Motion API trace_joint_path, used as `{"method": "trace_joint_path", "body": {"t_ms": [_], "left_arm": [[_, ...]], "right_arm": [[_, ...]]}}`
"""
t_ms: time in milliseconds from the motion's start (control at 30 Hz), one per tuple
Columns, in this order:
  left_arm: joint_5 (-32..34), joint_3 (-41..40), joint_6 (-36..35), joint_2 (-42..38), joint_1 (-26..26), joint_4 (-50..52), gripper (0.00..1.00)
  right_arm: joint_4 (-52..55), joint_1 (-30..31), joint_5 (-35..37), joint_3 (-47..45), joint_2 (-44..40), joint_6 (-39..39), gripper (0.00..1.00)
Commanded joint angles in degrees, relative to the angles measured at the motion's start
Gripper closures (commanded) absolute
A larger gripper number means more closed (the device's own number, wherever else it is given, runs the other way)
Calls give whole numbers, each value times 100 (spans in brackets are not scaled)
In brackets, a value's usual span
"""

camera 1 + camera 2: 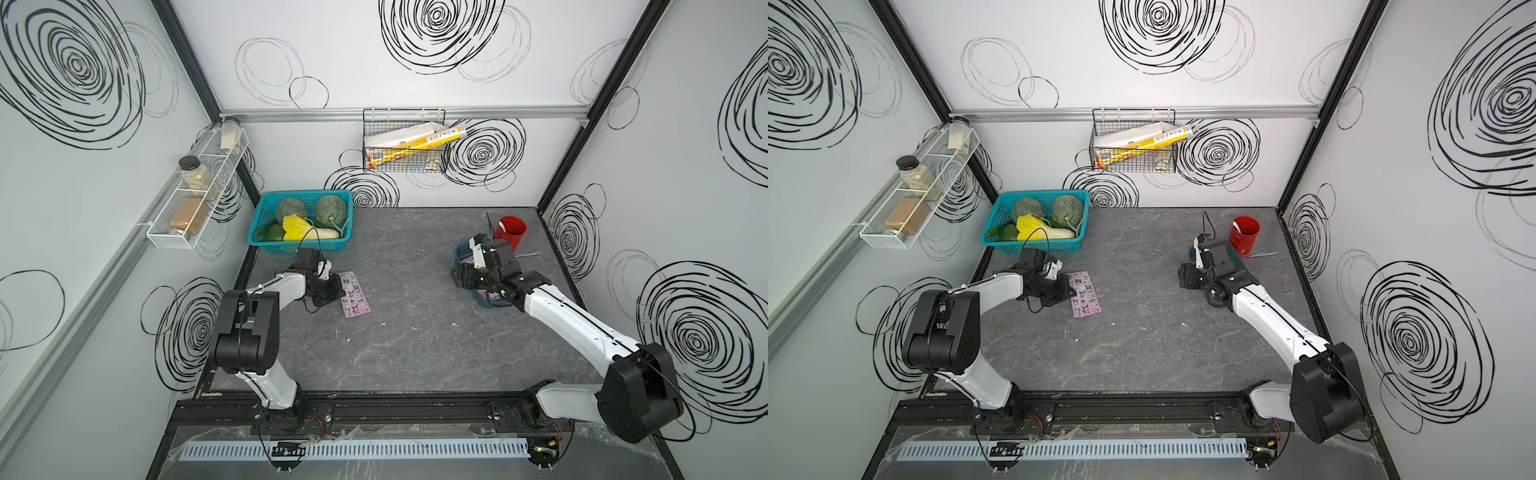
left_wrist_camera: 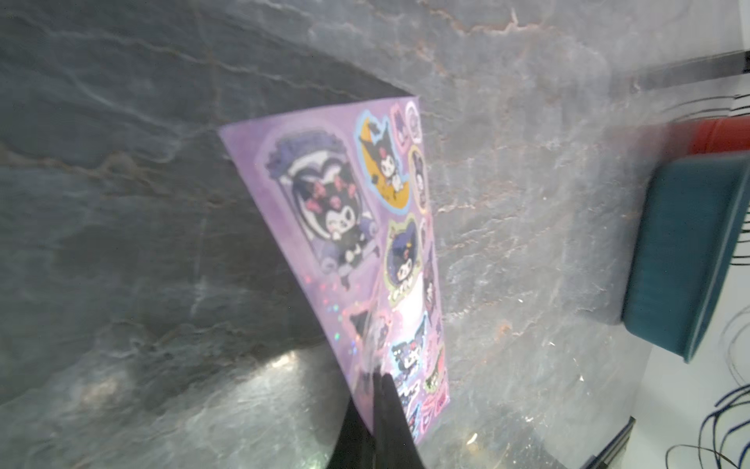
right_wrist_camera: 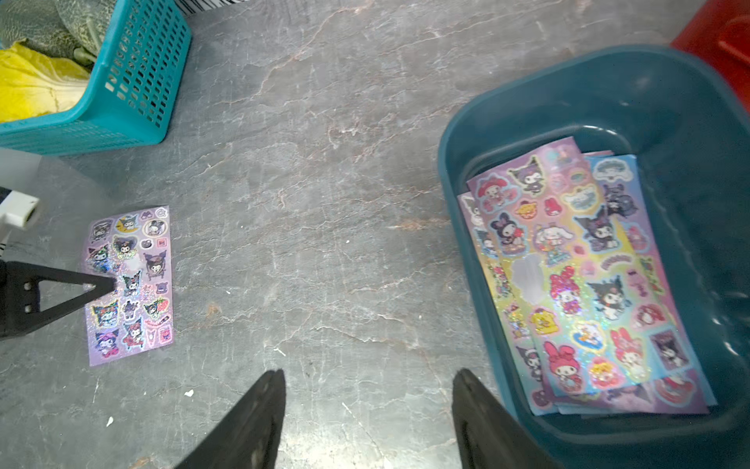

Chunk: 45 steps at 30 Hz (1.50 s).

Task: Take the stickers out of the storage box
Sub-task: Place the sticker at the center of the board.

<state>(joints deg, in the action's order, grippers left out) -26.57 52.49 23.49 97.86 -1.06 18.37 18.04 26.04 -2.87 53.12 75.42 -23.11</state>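
Left claw (image 2: 375, 379) pinches a lilac sticker sheet (image 2: 337, 227), left of centre; right claw (image 3: 367, 377) stands open beside the box (image 3: 608, 93) of stickers (image 3: 576, 276).

sticker sheet (image 3: 130, 284): lilac, glittery, dark cartoon figures
stickers (image 3: 584, 276): pink, lilac, pale blue, cartoon-printed
storage box (image 3: 690, 122): plain dark teal
basket (image 3: 134, 81): bright blue lattice
cup (image 1: 512, 232): red
table (image 1: 415, 324): grey, veined

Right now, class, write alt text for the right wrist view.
A dark teal storage box holds overlapping stickers; the open right pincer hovers at its edge. Across the grey table, the left pincer pinches one lilac sheet.
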Motion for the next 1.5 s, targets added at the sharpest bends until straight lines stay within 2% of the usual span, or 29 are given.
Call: {"method": "trace_joint_path", "body": {"t_ms": [0,133,300,467,500,533,600,733,867,933,967,1000,1167,1300,1467], "left_arm": [[516,395,-271,341,18,476,94],[1069,778,-455,547,153,977,82],[1310,999,-687,613,473,1248,75],[1486,1216,-823,581,519,1409,64],[1469,1235,-872,532,515,1417,51],[1463,1252,-923,466,511,1431,43],[1786,1314,-883,338,510,1508,39],[1818,1045,-777,-255,558,1212,40],[1318,555,-658,-1119,692,784,39],[1162,375,-646,-1452,721,659,39],[1060,274,-666,-1629,730,606,39],[1025,150,-665,-1795,731,546,40],[1136,-208,-614,-2450,739,277,40],[1166,-178,-590,-2559,764,239,40],[1061,-210,-591,-2641,832,211,40]], "right_arm": [[-310,412,-142,64,215,-214,31],[-494,1014,-159,193,560,-357,30],[-758,1663,-215,481,1136,-455,30],[-1028,2231,-493,1040,2016,-690,30],[-1101,2325,-603,1172,2211,-710,30],[-1206,2393,-753,1282,2423,-755,29],[-1442,2519,-965,1469,2785,-851,29],[-1582,2712,-1203,2047,3526,-963,29],[-1750,2858,-1559,2671,4301,-1130,29],[-1671,2907,-1592,2994,4641,-1188,20],[-1619,2930,-1583,3153,4789,-1195,7],[-1542,2938,-1552,3306,4917,-1171,0],[-1497,2958,-1478,3697,5310,-1264,0],[-1482,3107,-1653,4152,5714,-1427,5],[-1371,3267,-1727,4791,6179,-1522,5]]}}
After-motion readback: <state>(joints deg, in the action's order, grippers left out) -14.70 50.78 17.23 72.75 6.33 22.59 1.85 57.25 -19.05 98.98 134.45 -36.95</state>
